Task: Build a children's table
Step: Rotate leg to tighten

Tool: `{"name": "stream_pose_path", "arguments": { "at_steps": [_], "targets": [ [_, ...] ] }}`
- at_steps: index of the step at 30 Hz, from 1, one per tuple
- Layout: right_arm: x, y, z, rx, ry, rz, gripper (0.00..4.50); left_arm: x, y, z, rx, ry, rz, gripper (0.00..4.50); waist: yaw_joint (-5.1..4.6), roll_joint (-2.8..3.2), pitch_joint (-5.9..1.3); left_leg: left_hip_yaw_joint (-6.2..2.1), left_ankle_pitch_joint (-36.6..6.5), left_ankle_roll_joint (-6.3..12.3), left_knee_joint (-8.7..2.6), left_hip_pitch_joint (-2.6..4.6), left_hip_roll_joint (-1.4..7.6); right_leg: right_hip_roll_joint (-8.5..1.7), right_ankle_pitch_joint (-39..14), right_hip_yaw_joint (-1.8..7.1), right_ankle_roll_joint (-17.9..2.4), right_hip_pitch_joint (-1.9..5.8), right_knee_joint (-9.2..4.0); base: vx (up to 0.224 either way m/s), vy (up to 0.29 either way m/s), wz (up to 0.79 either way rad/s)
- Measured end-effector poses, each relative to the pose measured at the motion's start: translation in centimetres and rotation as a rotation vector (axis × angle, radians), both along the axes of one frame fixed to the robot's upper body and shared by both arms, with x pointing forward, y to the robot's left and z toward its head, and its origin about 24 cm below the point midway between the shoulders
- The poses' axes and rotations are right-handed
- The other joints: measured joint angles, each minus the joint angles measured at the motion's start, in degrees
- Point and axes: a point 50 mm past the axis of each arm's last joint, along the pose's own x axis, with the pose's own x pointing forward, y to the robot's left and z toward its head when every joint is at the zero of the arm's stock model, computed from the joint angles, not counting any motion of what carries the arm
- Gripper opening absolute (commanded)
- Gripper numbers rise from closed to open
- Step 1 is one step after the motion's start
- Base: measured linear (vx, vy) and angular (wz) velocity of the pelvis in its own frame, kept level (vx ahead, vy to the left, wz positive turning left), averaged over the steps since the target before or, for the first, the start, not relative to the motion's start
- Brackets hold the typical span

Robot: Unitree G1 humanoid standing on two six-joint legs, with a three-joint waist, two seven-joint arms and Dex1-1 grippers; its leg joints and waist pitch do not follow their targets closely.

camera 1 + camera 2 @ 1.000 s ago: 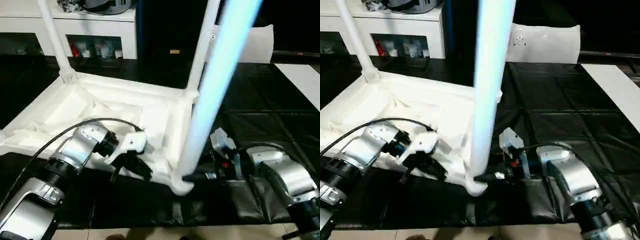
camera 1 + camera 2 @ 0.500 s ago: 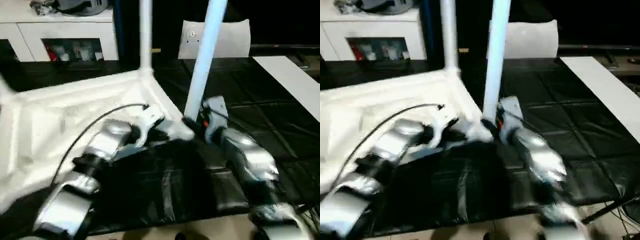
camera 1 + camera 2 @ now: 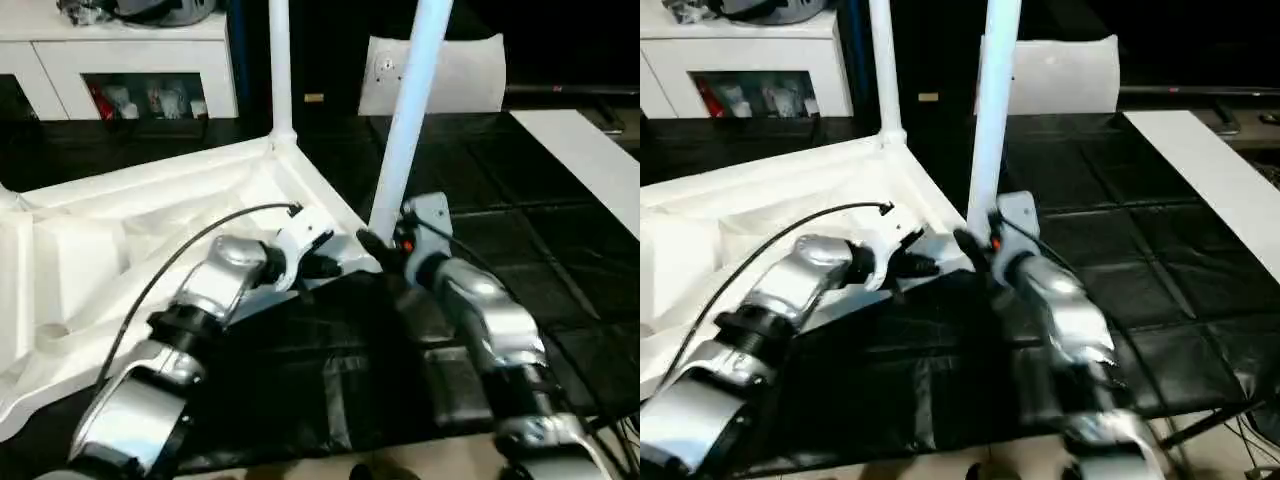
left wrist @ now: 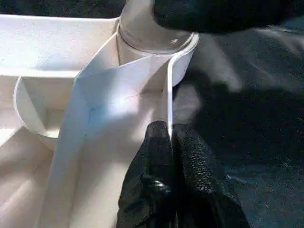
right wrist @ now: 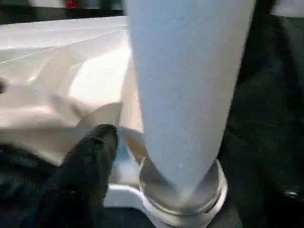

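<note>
The children's table lies upside down: its white top [image 3: 120, 240] shows the ribbed underside. One white leg [image 3: 280, 70] stands at the far corner. Another leg [image 3: 405, 140] stands in the near right corner socket [image 5: 183, 190]. My left gripper [image 4: 170, 142] is shut on the top's thin rim [image 4: 168, 104] just beside that socket. At the base of this leg is my right gripper [image 3: 372, 243], open. One black finger [image 5: 85, 166] stands a little apart from the leg, and the other finger is hidden.
The black-covered work surface [image 3: 520, 260] stretches to the right and in front of the table. A white cabinet [image 3: 130, 60] with shelves stands at the back left. A white sheet [image 3: 460, 70] stands at the back, and a white panel [image 3: 590, 150] lies at the right.
The head camera has swung, so the whole picture has shifted. My right gripper's fingers have spread away from the leg's base. The left gripper keeps its hold on the rim.
</note>
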Motion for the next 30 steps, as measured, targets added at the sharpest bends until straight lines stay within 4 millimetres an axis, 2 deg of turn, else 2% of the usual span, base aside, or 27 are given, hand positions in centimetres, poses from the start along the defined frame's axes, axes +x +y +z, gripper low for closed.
{"name": "stream_pose_path", "arguments": {
  "at_steps": [4, 7, 9, 14, 18, 23, 30],
  "targets": [
    [-1.5, -1.3, 0.1, -0.036, -0.019, 0.148, 4.06, -0.5, 1.0, -0.2, -0.016, 0.015, -0.071, 0.0, 0.54, 0.02, 0.01, 0.01, 0.0, -0.04, 0.01, 0.03, 0.02, 0.01, 0.03, 0.01, -0.05, -0.07, 0.12, 0.0, 0.0, 0.0],
    [-2.4, -2.0, 0.0, -0.056, -0.023, 0.232, 4.45, -1.0, 1.8, -0.3, -0.013, 0.015, -0.14, 0.0, 1.13, 0.02, 0.01, 0.01, 0.0, -0.06, 0.02, 0.08, 0.01, 0.01, 0.01, 0.01, -0.01, -0.04, 0.13, 0.0, 0.0, 0.0],
    [-2.9, -2.3, 0.0, -0.064, -0.031, 0.292, 4.48, -1.2, 2.5, -0.2, -0.003, 0.013, -0.182, 0.0, 1.24, 0.02, 0.01, 0.01, 0.0, -0.06, 0.08, 0.07, 0.01, 0.01, -0.02, 0.01, 0.05, -0.04, 0.12, 0.0, 0.0, 0.0],
    [-3.8, -3.8, 0.1, -0.113, -0.033, 0.405, 4.48, -1.9, 3.6, -0.1, 0.025, 0.02, -0.321, 0.0, 2.51, 0.01, 0.01, 0.01, 0.01, -0.05, 0.21, 0.05, 0.0, -0.03, -0.01, 0.05, 0.07, 0.0, 0.13, 0.0, 0.0, 0.0],
    [-4.7, -4.7, 0.5, -0.146, -0.003, 0.533, 4.48, -2.4, 4.9, 0.3, 0.072, 0.026, -0.414, 0.0, 2.81, -0.05, 0.0, 0.0, 0.01, -0.05, 0.21, 0.13, 0.02, -0.03, -0.05, 0.05, 0.12, 0.17, 0.13, 0.0, 0.0, 0.0],
    [-5.5, -4.3, 0.4, -0.087, 0.026, 0.647, 4.48, -2.9, 5.2, 0.5, 0.103, 0.038, -0.52, 0.0, 2.9, -0.05, 0.0, 0.0, 0.01, -0.05, 0.21, 0.24, 0.01, -0.06, -0.07, 0.06, 0.15, 0.35, 0.1, 0.0, 0.0, 0.0],
    [-5.2, -3.5, 0.8, -0.057, 0.032, 0.75, 3.86, -3.8, 4.7, 0.5, 0.129, 0.033, -0.643, 0.0, 3.28, -0.2, 0.06, -0.01, 0.01, -0.05, 0.21, 0.55, 0.01, -0.08, -0.15, 0.05, 0.28, 0.75, 0.09, 0.0, 0.0, 0.0]
  ]
}}
